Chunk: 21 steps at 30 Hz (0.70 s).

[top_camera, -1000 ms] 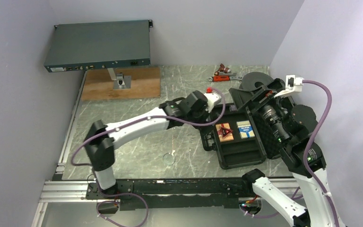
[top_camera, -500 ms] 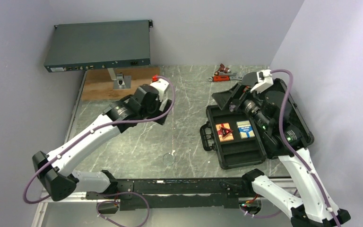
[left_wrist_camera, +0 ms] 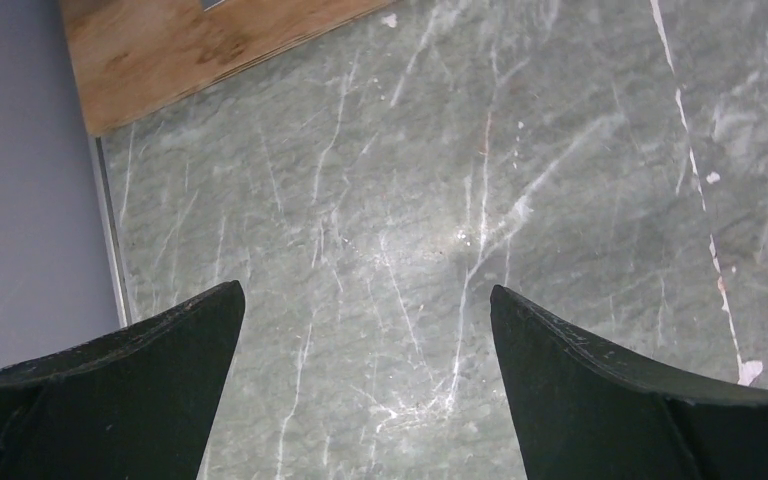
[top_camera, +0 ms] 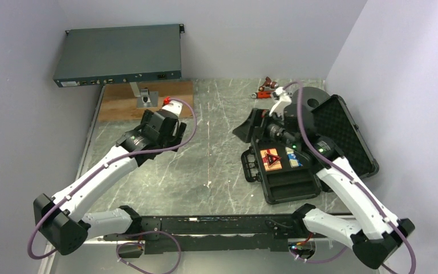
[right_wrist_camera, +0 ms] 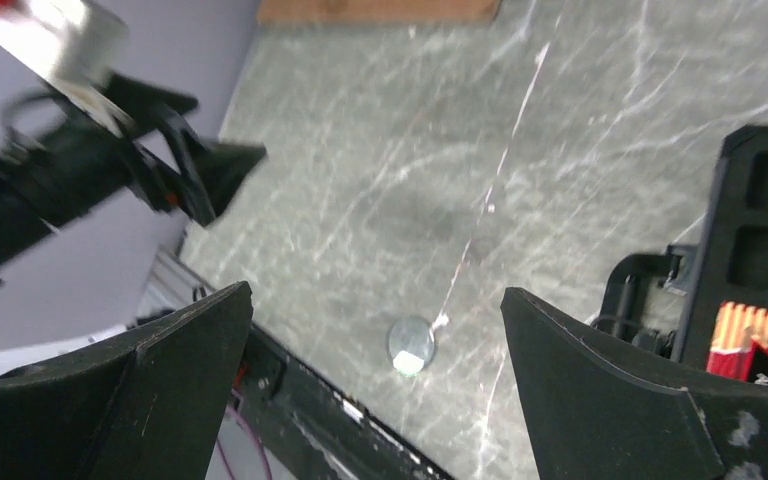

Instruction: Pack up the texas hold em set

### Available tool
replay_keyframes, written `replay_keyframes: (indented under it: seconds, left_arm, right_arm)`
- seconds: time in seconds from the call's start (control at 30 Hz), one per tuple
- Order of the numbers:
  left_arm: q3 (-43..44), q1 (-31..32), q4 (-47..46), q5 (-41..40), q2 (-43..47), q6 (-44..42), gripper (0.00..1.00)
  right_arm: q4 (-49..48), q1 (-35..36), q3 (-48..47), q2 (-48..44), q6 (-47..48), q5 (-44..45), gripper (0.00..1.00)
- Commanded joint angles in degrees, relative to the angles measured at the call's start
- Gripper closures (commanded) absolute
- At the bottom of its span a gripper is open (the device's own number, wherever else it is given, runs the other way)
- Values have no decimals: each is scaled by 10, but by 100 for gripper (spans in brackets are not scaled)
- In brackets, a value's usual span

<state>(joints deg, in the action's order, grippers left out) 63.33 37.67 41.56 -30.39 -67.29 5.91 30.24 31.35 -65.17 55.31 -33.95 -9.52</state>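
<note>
The black case lies open at the right, with its foam-lined lid open to its right and its handle facing left. In it lie the red card box with the red triangle on top and the blue-white card box, which my right arm partly hides. My right gripper is open and empty, just off the case's back left corner. The right wrist view shows the clear disc on the table between its fingers, with the case at the right. My left gripper is open and empty over bare table. The purple chip stack and blue disc are out of view.
A grey rack unit stands on a wooden board at the back left. A red-handled tool and a black spool lie behind the case. A metal rail runs along the near edge. Walls close in the left and right.
My left gripper has drawn back from the case to the left part of the table. My right gripper has swung from the lid leftward past the case's back corner. The lid now lies open.
</note>
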Motion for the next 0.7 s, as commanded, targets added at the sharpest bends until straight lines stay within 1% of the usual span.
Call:
replay_keyframes:
  seconds: [0.0,0.1,0.27,0.33,0.5,0.67]
  left_arm:
    - [-9,-15,-20,-22,38,43,0]
    - [-12,-15,-22,-19,50,45,0]
    - [-13,-15,-17,-77,61,47,0]
    - [-15,-15,-18,-73,64,44,0]
    - [-23,-15,-31,-74,78,28,0]
    - [-44,-15,-59,-38,112,4,0]
  right_arm:
    - [27,50,20,44,9,19,0]
    - [38,84,21,80,3,46,0]
    - [58,134,-3,134,-17,100,0]
    - [73,147,-16,154,-29,129,0]
    - [91,183,-32,207,-59,142,0]
    - [91,240,-33,251,-105,158,0]
